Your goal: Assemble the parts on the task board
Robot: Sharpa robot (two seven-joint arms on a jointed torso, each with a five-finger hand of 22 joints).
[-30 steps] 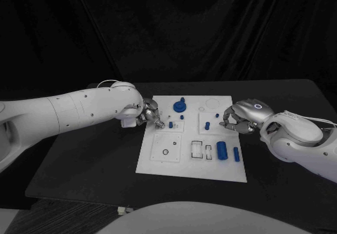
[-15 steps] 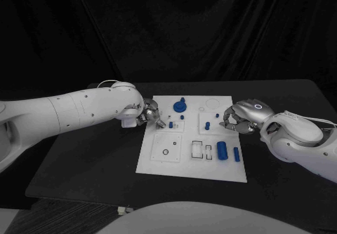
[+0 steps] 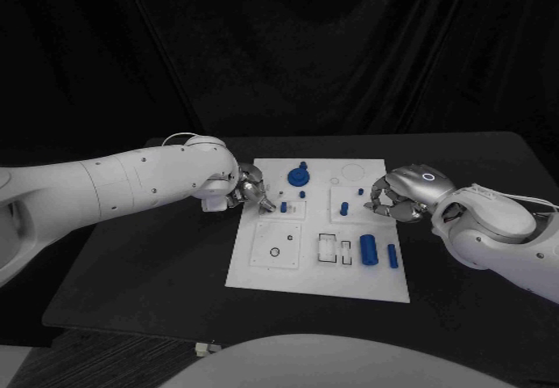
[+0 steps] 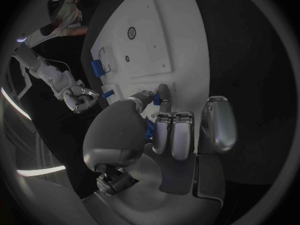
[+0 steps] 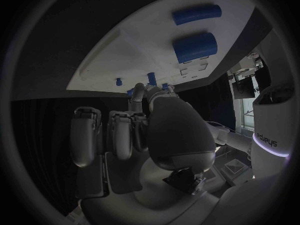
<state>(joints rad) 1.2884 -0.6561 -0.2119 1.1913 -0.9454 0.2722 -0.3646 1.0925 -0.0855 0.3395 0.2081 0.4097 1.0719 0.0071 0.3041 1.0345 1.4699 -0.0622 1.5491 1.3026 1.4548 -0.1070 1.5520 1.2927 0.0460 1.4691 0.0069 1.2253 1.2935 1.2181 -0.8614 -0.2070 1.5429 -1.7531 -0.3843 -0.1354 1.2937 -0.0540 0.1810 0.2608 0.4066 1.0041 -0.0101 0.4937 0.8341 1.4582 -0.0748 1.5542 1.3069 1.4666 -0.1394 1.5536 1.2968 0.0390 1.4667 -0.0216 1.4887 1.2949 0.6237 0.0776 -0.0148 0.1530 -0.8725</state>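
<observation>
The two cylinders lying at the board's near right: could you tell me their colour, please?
Blue; the two cylinders lie side by side on the white task board, clearest in the head view.

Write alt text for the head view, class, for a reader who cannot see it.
A white task board lies on a black table, holding small blue parts. The left hand and right hand reach over its far side edges.

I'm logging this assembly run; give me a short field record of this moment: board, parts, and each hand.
board: white task board in the middle of the black table
lying parts: thick blue cylinder and thinner blue bar side by side
standing parts: blue knob, small blue pegs
left hand: at the board's edge, fingertips at a small blue part; grip unclear
right hand: at the opposite edge, fingers curled; grip unclear
</observation>
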